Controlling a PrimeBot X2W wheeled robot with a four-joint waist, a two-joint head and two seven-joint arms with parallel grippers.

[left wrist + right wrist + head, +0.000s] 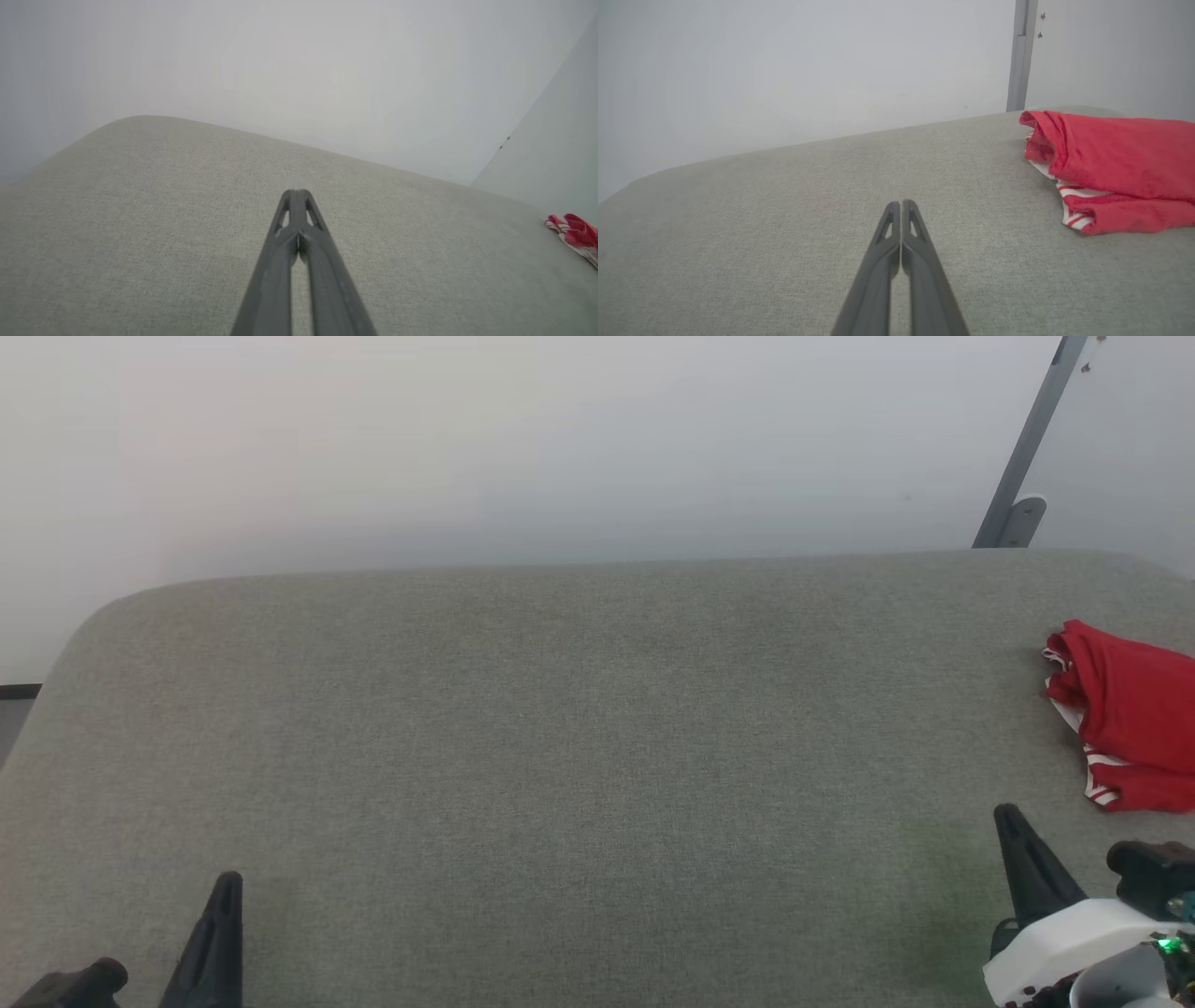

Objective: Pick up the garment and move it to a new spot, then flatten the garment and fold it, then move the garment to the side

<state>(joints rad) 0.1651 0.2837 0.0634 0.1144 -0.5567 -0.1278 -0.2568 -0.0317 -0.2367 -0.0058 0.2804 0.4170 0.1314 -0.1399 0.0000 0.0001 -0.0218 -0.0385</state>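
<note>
The garment (1125,714) is a bright red cloth with white, red-striped edges, lying bunched at the right edge of the grey upholstered surface (560,728). The right wrist view has the garment (1115,165) at its right side, and the left wrist view has it (574,233) small at the far right. My right gripper (901,203) is shut with nothing in it, left of the garment and apart from it. In the head view the right gripper (1010,814) stands at the lower right. My left gripper (295,191) is shut and holds nothing; it (227,879) sits at the lower left.
A pale wall rises behind the surface. A grey metal post (1027,448) with a bracket leans at the back right. The surface's rounded far-left corner (112,607) drops off toward a dark floor strip.
</note>
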